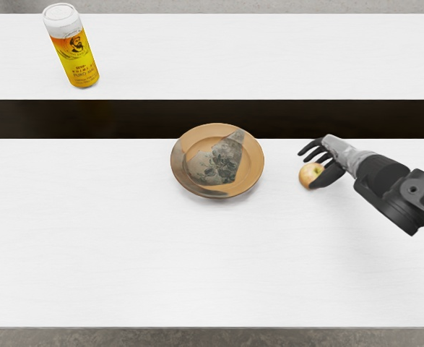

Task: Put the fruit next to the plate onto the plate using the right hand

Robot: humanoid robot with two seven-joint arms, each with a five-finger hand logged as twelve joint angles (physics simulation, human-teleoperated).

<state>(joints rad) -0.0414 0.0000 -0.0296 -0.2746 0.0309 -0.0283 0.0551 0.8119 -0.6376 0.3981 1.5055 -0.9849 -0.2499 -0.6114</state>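
Observation:
A small yellow-red apple (310,174) lies on the white table just right of a brown ceramic plate (190,182) with a grey-green painted centre. My right hand (318,163) reaches in from the right edge and hovers right against the apple, its dark fingers spread above and beside it, the thumb low at the fruit's right side. The fingers do not close round the apple. The plate holds nothing. No left arm shows.
A yellow drink can (71,44) stands on the far table at the upper left. A dark gap (125,119) separates the far table from the near one. The plate sits close to the near table's far edge.

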